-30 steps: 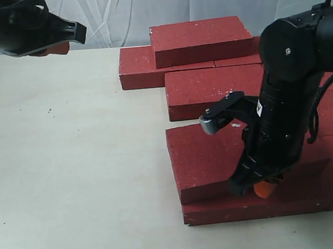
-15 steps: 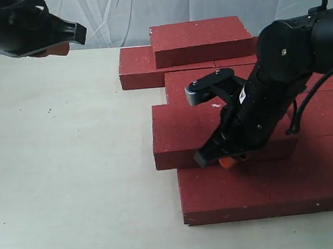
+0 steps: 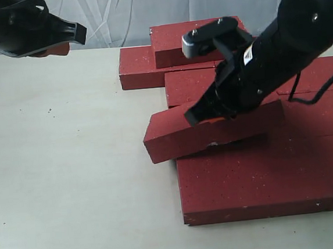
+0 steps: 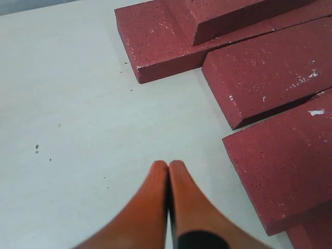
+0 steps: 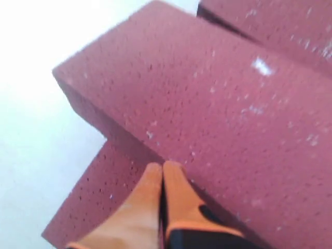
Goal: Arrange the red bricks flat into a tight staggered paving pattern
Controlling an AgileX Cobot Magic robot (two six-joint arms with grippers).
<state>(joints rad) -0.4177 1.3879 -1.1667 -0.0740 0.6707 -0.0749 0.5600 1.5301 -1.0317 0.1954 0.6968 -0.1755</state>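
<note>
R wrist showed you R gripper (image 5: pixel 162 168) closed, empty, against tilted brick (image 3: pixel 173 136) | ext hid that | L gripper (image 4: pixel 168 165) closed, empty.

Cream tabletop (image 3: pixel 71 168), white curtain (image 3: pixel 116 12) (creased) behind.

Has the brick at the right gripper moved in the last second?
Yes. The brick slid left and rearward across the front brick, and is now tilted, overhanging its left edge.

A dark-red, gritty rectangular paving brick (image 3: pixel 213 129) lies tilted at centre, partly over flat red bricks (image 3: pixel 259 180) at five o'clock. The black right gripper (image 3: pixel 199 114) meets its front face. The left gripper (image 3: pixel 58 49) hangs at ten o'clock above the cream table (image 3: pixel 71 168).
</note>
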